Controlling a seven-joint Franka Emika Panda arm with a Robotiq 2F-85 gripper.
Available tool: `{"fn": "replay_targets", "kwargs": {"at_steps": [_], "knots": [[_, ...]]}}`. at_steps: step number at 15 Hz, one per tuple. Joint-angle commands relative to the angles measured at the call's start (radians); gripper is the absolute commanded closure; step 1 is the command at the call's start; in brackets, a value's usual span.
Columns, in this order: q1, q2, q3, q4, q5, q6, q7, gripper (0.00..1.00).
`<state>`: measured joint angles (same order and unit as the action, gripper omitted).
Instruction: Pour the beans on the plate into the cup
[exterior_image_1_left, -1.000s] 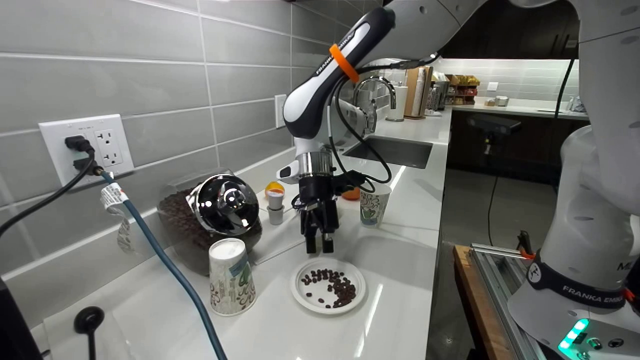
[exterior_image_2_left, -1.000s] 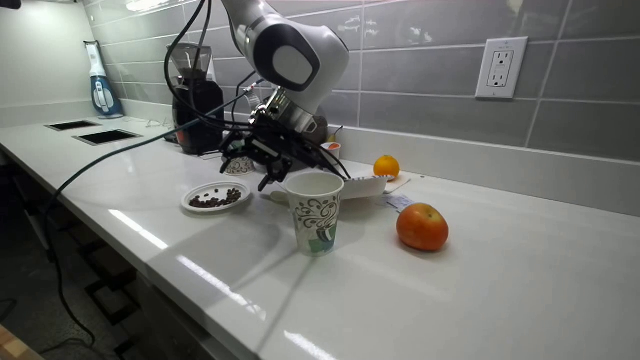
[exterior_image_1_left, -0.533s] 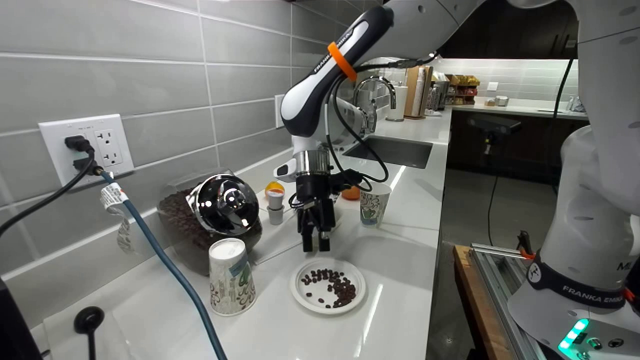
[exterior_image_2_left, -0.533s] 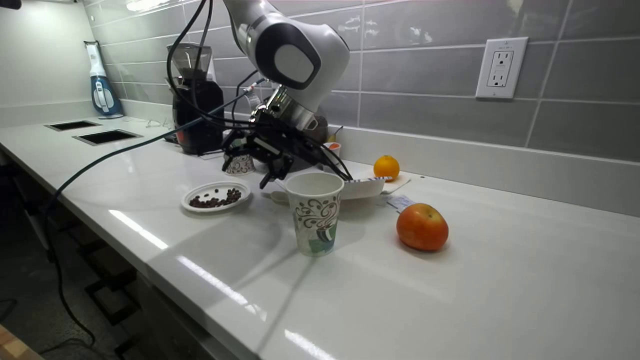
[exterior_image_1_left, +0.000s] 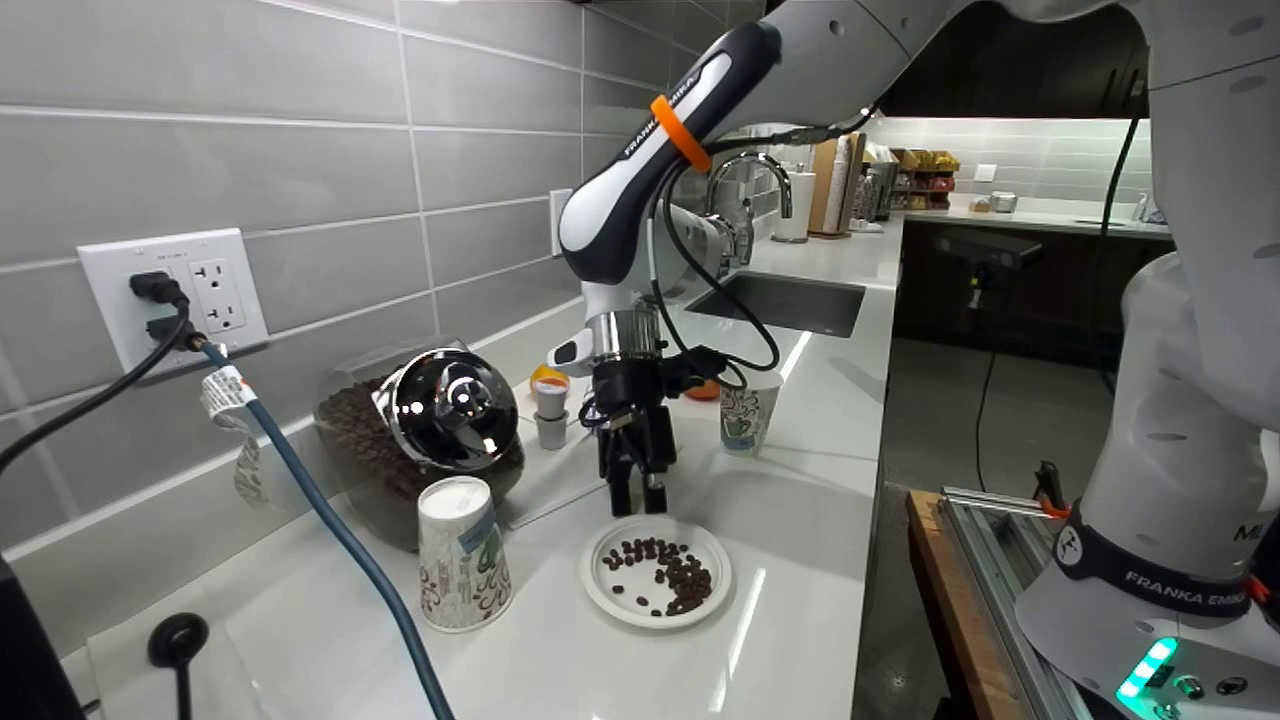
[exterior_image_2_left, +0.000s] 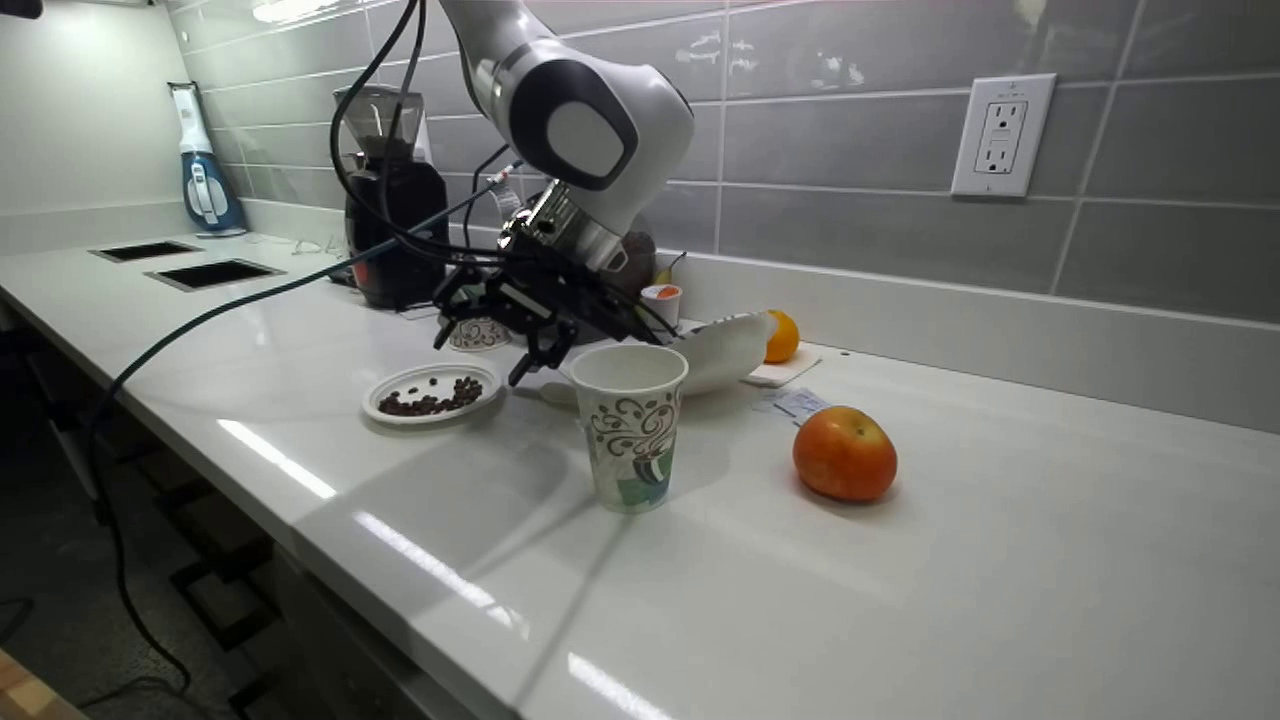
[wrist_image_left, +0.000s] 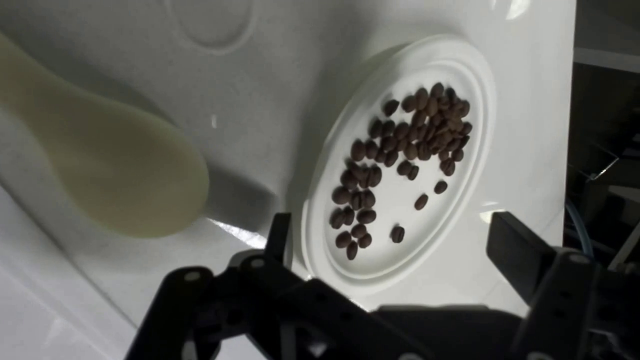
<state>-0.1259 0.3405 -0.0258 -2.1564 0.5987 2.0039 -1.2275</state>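
My gripper (exterior_image_2_left: 478, 362) hangs just beside round white plate (wrist_image_left: 395, 200), jaws wide apart; cannot tell whether I touch rim. Plate lies flat on table (exterior_image_2_left: 900, 600), nearer front edge than wall (exterior_image_2_left: 850, 150). Coffee beans (wrist_image_left: 440, 130) scattered on it, thickest along one side. In both exterior views, upright patterned paper cup (exterior_image_2_left: 632, 430) stands apart from plate. Pale spoon (wrist_image_left: 130, 180) near plate. Upturned paper cup (exterior_image_1_left: 462, 560) near plate, toward wall.
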Motion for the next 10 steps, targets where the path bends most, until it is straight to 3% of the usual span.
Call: {"fn": "replay_targets", "kwargs": {"at_steps": [1, 7, 10], "knots": [[-0.015, 0.021, 0.014, 0.021, -0.030, -0.030, 0.002, 0.00], [-0.016, 0.029, 0.016, 0.019, -0.046, -0.034, 0.003, 0.00], [-0.016, 0.028, 0.018, 0.019, -0.046, -0.037, 0.003, 0.06]]}}
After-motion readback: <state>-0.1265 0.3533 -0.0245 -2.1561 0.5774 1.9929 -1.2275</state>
